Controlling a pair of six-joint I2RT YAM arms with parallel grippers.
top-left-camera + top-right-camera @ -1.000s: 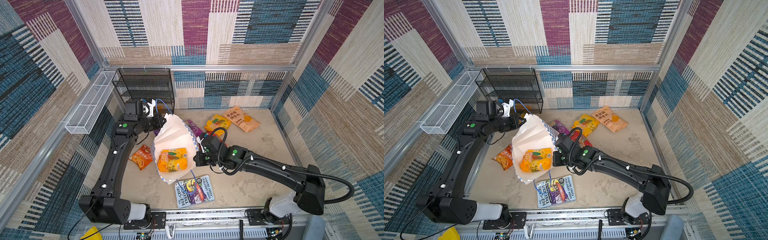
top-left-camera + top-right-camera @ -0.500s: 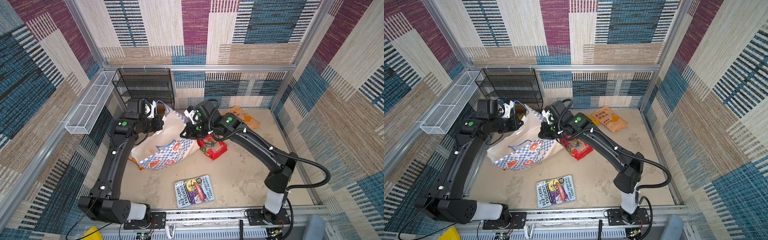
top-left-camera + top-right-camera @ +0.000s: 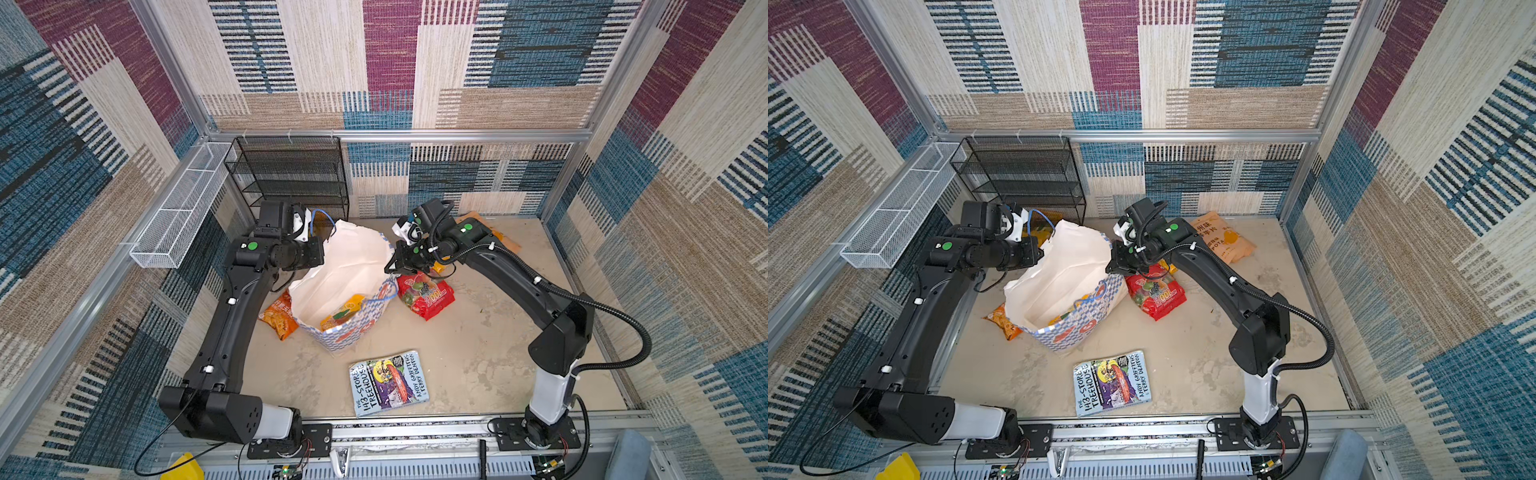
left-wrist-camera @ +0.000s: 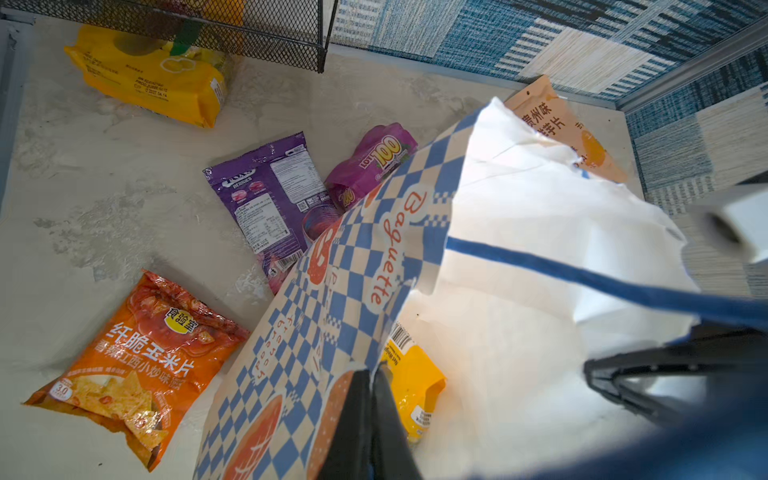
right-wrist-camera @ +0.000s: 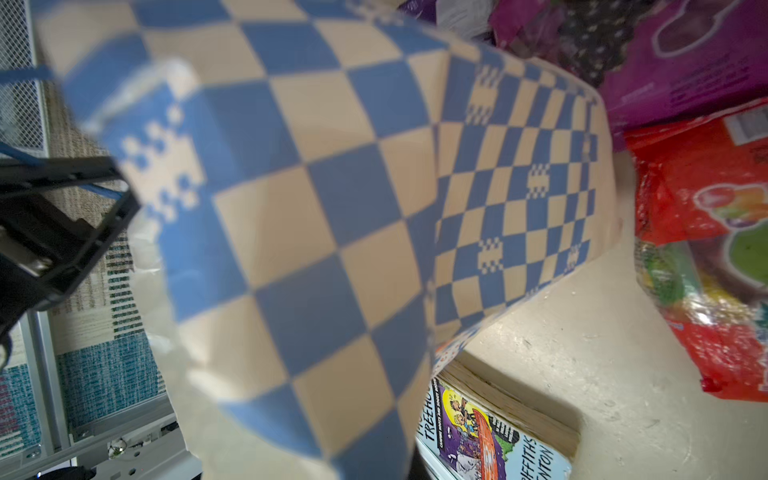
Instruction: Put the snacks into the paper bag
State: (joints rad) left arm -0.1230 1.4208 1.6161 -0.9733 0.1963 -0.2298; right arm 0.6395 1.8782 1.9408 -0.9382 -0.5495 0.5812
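Note:
The paper bag (image 3: 353, 257) (image 3: 1067, 266) stands mid-table, tilted, with its mouth wide open. My left gripper (image 3: 321, 248) (image 4: 370, 388) is shut on its left rim. At the right rim my right gripper (image 3: 392, 268) pinches the bag wall (image 5: 311, 187), which fills the right wrist view and hides the fingers. One yellow snack (image 3: 343, 314) (image 4: 415, 382) lies inside. Outside lie a red snack (image 3: 424, 293) (image 5: 715, 232), an orange snack (image 3: 280, 318) (image 4: 137, 357), two purple snacks (image 4: 270, 195) (image 4: 370, 162), a yellow snack (image 4: 153, 79) and a pale orange snack (image 3: 1225, 241).
The blue Treehouse book (image 3: 388, 382) (image 5: 490, 444) lies in front of the bag. A black mesh rack (image 3: 291, 174) stands at the back left, with a white wire basket (image 3: 178, 208) on the left wall. Patterned walls close in the table.
The right arm swung back and up to the bag's right rim and took hold. The bag changed its tilt, its mouth still wide open.

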